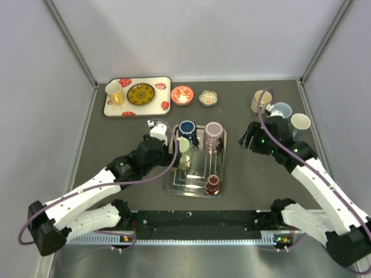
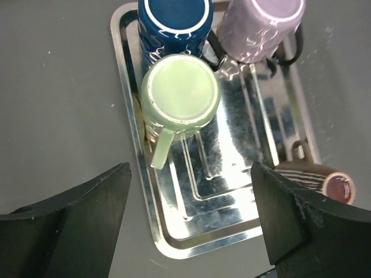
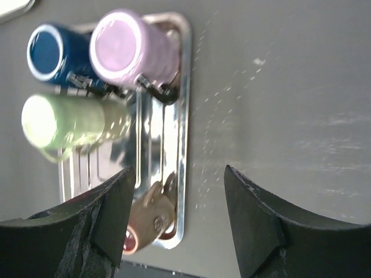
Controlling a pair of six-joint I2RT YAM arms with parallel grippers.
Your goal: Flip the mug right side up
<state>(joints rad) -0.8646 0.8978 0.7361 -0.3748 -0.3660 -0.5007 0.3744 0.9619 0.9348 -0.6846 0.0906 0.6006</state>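
Overhead, the left wrist view shows the pale green ceramic mug (image 2: 181,95) standing upside down at the left edge of the ribbed steel tray (image 2: 152,231). The left gripper (image 2: 190,169) is spread wide and empty above it. From the right wrist, the right gripper (image 3: 178,171) hangs parted, holding nothing, beside the tray. The top view shows the mug on the tray's left side.

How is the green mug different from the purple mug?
The green mug is pale green with a matching handle; the purple mug is lilac with a dark handle. On the metal tray, the green mug sits by the left edge, the purple mug far right. Both stand upside down.
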